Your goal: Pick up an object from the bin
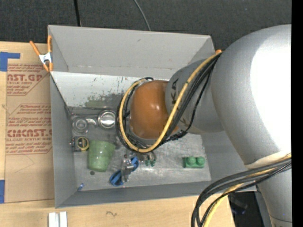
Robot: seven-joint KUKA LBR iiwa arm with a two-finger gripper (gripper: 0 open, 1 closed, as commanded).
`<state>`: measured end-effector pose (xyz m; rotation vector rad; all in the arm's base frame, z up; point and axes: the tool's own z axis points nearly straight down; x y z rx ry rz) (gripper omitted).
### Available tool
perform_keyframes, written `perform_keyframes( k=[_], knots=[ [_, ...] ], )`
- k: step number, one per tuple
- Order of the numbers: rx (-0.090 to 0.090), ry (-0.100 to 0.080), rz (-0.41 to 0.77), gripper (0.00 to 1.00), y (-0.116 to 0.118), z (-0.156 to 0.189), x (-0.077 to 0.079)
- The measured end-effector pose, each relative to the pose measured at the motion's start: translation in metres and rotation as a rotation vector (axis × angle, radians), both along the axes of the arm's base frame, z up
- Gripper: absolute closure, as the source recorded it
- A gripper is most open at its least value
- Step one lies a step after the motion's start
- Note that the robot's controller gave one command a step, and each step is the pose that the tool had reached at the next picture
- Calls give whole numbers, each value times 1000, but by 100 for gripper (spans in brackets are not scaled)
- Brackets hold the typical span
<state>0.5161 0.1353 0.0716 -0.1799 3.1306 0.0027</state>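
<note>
1. the arm [255, 93] comes in from the right and bends down into the bin [128, 51], and its bulk covers the bin's right part.
2. an orange cover [147, 109] sits on the wrist above the middle of the floor, with black and yellow cables [122, 112] looped round its left side and underside.
3. the gripper [128, 166] points down below the cover, low over the floor toward the wall at the view's lower edge, a little left of the middle.
4. i cannot tell how far the gripper is open, because the cover and cables hide most of it, and i cannot tell whether it has hold of anything.
5. a blue thing [117, 178] lies right at the gripper's tip, on the floor close to that lower wall. one blue part shows just left of and below the tip and another just to its right.
6. a pale green cup [100, 155] lies on its side just left of the gripper, apart from the blue thing.
7. a small green bit [150, 162] lies just right of the gripper, and a green block [194, 162] lies farther right, well apart.
8. a shiny metal cap [107, 120] and a clear ring [80, 124] sit side by side near the left of the floor, above the cup in the view.
9. a yellow-rimmed disc [82, 143] lies by the left wall, just left of the cup's upper end.
</note>
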Motion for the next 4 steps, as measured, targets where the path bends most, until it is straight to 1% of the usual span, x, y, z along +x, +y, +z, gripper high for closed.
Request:
perform_keyframes(
  k=[1, 2, 3, 4],
  knots=[
    [1, 8, 2, 100, 1, 3, -1],
    [6, -15, 79, 100, -78, 5, -30],
    [-3, -2, 330, 100, -96, 122, -20],
    [-5, 1, 597, 100, -176, 183, -25]
  ],
)
